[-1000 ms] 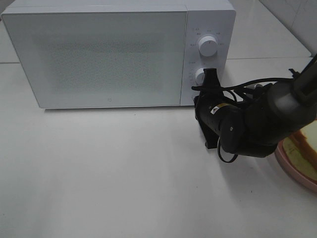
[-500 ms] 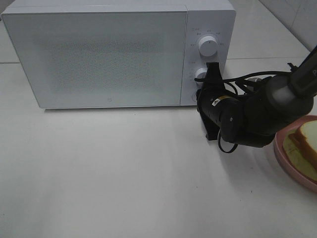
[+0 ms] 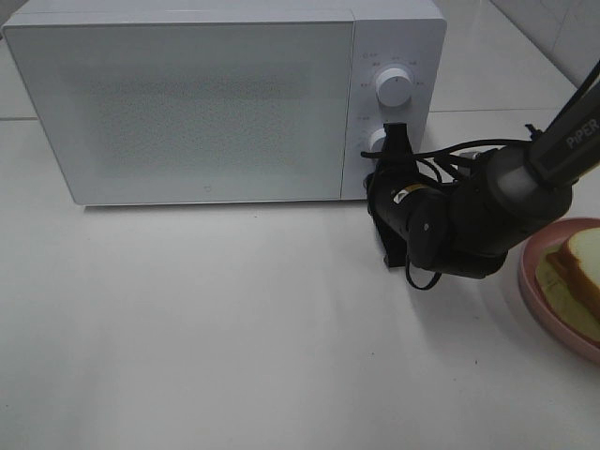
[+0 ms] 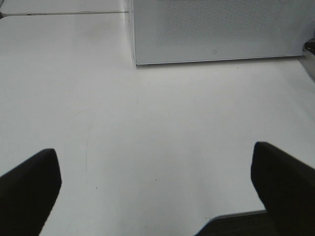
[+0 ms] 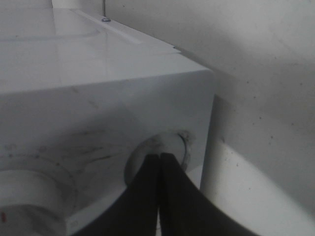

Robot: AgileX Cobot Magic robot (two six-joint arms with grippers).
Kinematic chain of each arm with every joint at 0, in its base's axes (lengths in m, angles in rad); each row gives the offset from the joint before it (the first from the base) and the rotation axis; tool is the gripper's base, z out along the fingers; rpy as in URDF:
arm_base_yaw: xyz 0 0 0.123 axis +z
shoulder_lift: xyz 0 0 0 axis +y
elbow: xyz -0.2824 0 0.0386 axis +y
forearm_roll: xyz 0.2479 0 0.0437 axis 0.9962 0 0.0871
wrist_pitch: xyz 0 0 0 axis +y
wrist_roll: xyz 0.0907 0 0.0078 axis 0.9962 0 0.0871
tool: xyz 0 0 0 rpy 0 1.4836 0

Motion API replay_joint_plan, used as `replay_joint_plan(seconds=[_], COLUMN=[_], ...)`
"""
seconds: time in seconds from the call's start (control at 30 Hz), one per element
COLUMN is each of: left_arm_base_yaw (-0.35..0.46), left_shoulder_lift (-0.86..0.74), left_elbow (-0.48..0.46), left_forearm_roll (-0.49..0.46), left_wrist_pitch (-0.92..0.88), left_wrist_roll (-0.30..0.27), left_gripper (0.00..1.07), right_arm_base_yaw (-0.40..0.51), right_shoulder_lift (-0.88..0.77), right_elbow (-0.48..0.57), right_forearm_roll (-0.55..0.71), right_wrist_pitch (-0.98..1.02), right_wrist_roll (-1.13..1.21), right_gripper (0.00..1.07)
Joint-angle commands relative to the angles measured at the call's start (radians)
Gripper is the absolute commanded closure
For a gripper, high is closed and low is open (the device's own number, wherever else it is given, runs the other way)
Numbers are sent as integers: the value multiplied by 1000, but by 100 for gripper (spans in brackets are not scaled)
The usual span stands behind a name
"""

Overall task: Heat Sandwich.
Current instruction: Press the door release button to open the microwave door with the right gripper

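A: Entry for the right jaws: state to be noted.

B: Recorded as closed. In the right wrist view the two dark fingers (image 5: 142,196) are pressed flat together and nothing is held between them. Their tips are laid against a round button (image 5: 160,143) low on the control panel of the microwave (image 3: 394,37), just beside the lower knob (image 5: 29,196). Whether the button is pushed in cannot be told.

A: And the left jaws?

B: Recorded as wide open. Only the two finger ends (image 4: 27,189) are seen, at the edges of the left wrist view, with bare counter (image 4: 147,137) between them and nothing gripped. The microwave's front is faced from some way off. These jaws are not seen from the high camera.

A: Position of the sandwich?

B: The sandwich (image 3: 583,262) is found on a pink plate (image 3: 530,295) at the right edge of the high view, partly cut off by the frame. White bread with a tan crust is made out, and a yellowish layer is seen beneath. It is touched by neither pair of jaws.

A: Relation to the right jaws?

B: It lies well apart from them, off to the right. The bulk of the right arm (image 3: 478,220) is placed between those jaws and the plate. The microwave door (image 3: 187,112) is noted shut.
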Motion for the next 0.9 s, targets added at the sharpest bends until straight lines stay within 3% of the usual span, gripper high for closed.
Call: replay_joint_plan(seconds=[0.03,0.37,0.6,0.9], left_arm_base_yaw=[5,5,5,5], left_shoulder_lift=[-21,-21,-21,-21], left_elbow=[1,1,1,1], left_forearm_roll=[-10,-10,-10,-10], left_wrist_pitch=[-8,-8,-8,-8], left_wrist_roll=[0,0,0,-1], left_gripper=[9,9,9,9], right_arm_base_yaw=[-5,-28,-57,-63], right_shoulder_lift=[-1,11,14,14], right_elbow=[-22,-64,-143,-144], right_forearm_roll=[2,6,46,46], right_wrist_pitch=[-64,-194,-200,-196], right_wrist_roll=[-21,-24,-50,-56], right_gripper=[107,107,107,107])
